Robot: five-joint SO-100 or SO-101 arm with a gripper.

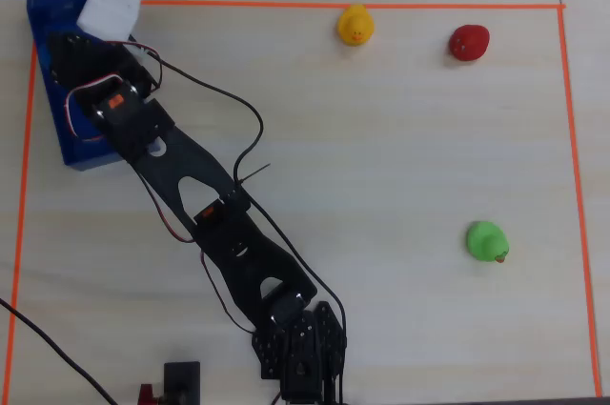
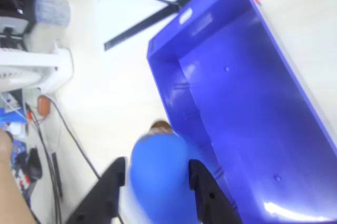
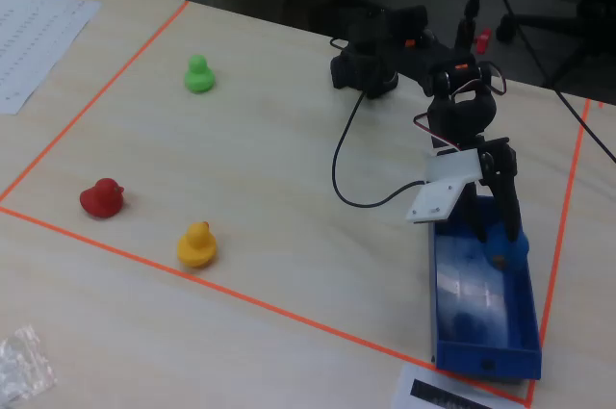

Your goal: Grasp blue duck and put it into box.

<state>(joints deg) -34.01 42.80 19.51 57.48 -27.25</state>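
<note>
The blue duck (image 2: pixel 158 176) fills the gap between my two black fingers (image 2: pixel 113 184) in the wrist view, its orange beak just showing at the top. My gripper (image 2: pixel 158 165) is opening around it. It hangs by one long wall of the box (image 2: pixel 253 103), a dark-blue low-walled tray whose floor shows bare. In the fixed view the gripper (image 3: pixel 498 236) points down with the blue duck (image 3: pixel 512 249) at the right wall of the box (image 3: pixel 481 332). In the overhead view the arm covers most of the box (image 1: pixel 43 19) and the duck is hidden.
A yellow duck (image 1: pixel 355 26), a red duck (image 1: pixel 469 43) and a green duck (image 1: pixel 487 241) stand apart on the table inside an orange tape border (image 1: pixel 572 138). A white plate on the wrist (image 3: pixel 445 186) overhangs the box. Black cables (image 3: pixel 346 154) trail across the table.
</note>
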